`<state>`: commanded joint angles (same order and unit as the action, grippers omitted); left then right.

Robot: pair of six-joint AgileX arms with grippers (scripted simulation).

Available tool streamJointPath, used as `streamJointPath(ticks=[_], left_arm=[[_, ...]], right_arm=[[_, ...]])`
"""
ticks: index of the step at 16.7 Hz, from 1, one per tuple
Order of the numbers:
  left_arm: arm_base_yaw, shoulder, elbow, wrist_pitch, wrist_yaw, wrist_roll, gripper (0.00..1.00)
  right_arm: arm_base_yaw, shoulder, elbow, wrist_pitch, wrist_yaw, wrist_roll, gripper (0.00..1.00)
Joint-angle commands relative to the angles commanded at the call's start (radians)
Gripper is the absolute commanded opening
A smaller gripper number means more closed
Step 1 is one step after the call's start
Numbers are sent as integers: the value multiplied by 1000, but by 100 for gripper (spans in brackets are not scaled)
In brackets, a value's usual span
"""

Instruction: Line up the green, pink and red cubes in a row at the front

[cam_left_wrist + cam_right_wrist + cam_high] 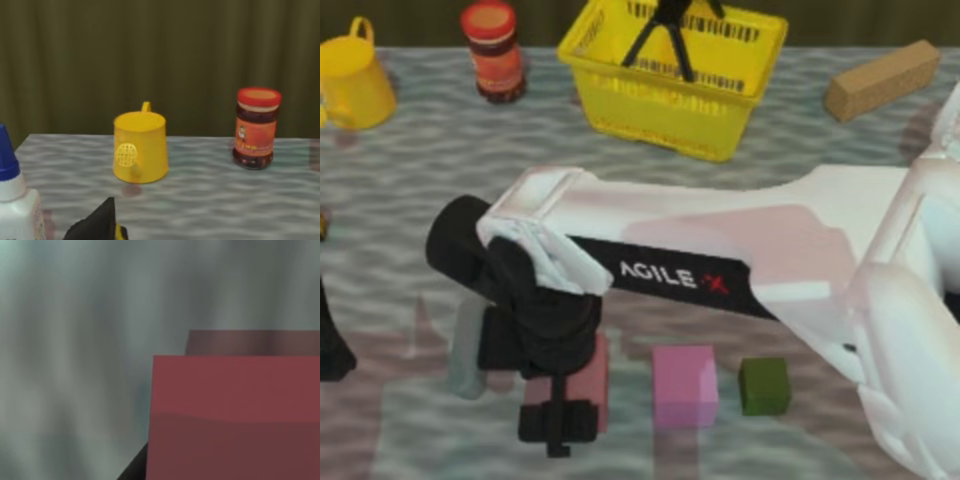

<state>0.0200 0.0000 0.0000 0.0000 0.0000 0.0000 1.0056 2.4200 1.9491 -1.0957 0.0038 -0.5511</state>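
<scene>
The salmon-red cube [594,385] sits at the front left of the row, mostly covered by my right gripper [560,400], which reaches down over it from the right and is shut on it. In the right wrist view the red cube [235,415] fills the lower right of the frame, and a dark finger [136,469] lies against its side. The lilac-pink cube [684,385] stands just right of it. Farther right is the small dark green cube [764,386]. My left arm [330,345] stays parked at the table's left edge.
At the back stand a yellow basket [620,100], a red-lidded jar [493,50], a yellow watering can [355,75] and a tan brick-shaped block [882,78]. The left wrist view also shows a white bottle with a blue cap [12,200].
</scene>
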Motion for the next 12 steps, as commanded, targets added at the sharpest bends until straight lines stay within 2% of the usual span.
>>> streamJointPath(ticks=[1, 12], left_arm=[[0, 0, 0, 0, 0, 0, 100], [0, 0, 0, 0, 0, 0, 100]], right_arm=[[0, 0, 0, 0, 0, 0, 0], [0, 0, 0, 0, 0, 0, 83]])
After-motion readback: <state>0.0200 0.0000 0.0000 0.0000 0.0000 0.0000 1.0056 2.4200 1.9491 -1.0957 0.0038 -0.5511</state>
